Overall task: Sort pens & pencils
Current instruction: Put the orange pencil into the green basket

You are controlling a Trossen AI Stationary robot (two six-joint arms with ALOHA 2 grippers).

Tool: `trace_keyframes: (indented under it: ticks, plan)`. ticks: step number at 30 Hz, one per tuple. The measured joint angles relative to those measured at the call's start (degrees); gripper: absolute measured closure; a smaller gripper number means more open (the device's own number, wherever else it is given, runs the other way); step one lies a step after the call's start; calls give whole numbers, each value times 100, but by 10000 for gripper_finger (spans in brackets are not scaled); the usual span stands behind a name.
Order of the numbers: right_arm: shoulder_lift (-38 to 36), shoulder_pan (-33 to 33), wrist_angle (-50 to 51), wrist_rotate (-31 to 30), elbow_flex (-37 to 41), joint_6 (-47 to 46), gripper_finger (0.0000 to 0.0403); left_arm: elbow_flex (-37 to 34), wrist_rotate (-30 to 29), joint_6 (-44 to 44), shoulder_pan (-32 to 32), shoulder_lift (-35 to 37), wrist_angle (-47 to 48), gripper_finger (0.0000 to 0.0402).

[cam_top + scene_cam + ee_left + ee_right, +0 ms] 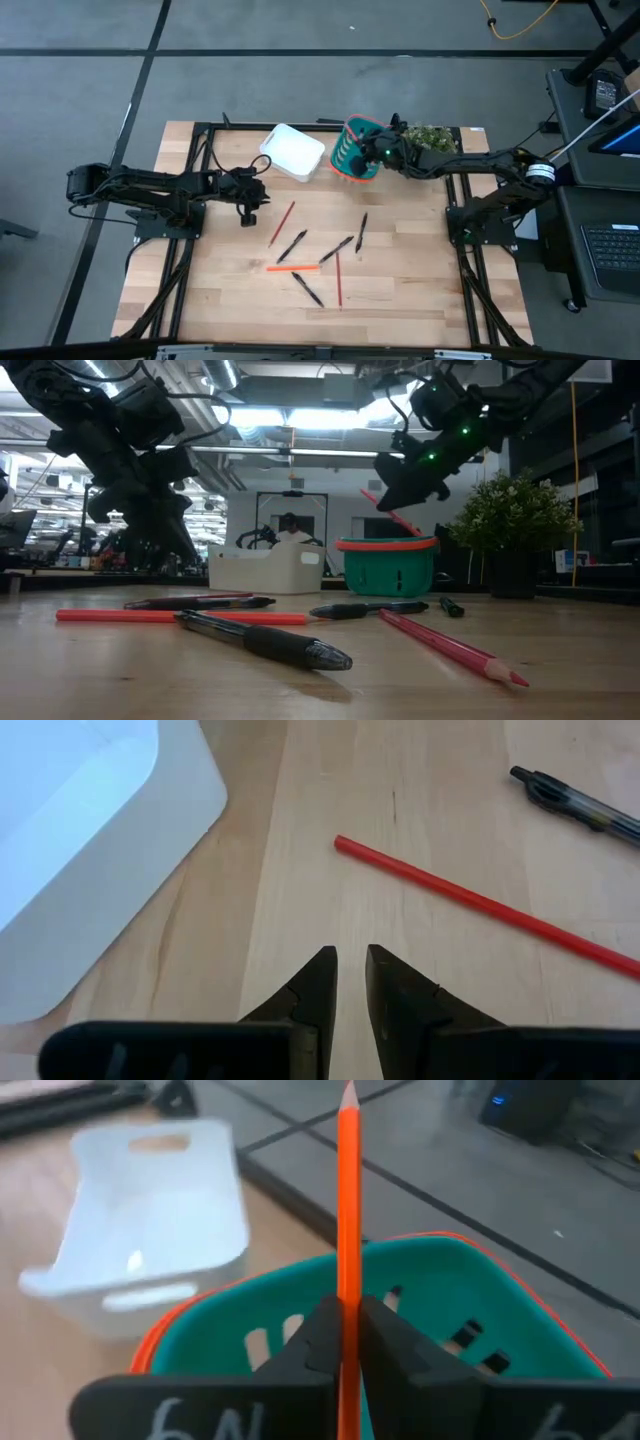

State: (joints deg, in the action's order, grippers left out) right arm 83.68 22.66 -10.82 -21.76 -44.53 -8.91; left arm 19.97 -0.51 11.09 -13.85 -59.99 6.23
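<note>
- Looking down from the high view: the right gripper [378, 150] hangs over the teal basket [352, 156], clamped on an orange pencil. Out on the wood table [230, 290], in front of the basket, lie four black pens [291, 245] and three pencils [294, 267]; so most of the sorting is left, by my reading.
- Low view: smooth black pen barrel nearest, thin red pencils [452, 648] with sharpened tips, basket slotted with an orange rim [388, 544], white bin [266, 568] left of it.
- Left wrist view: left gripper [350, 982] hovers empty beside the white bin, fingers nearly together, grasping nothing; a red pencil [480, 903] lies ahead.
- Right wrist view: the orange pencil [348, 1200] stands upright between pinched fingers, directly above the basket's mouth, not yet released.
</note>
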Motion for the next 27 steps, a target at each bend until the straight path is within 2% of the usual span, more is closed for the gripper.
trace_keyframes:
  ticks: [4,13,27]
  plan:
    - [0,24,4,-301,2,-309,381,0,-2,2,-2,0,3,349]
    - [110,22,10,-539,2,-1252,381,0,-2,170,0,0,20,349]
    - [788,11,3,-566,2,-2249,381,-2,-2,166,0,0,79,349]
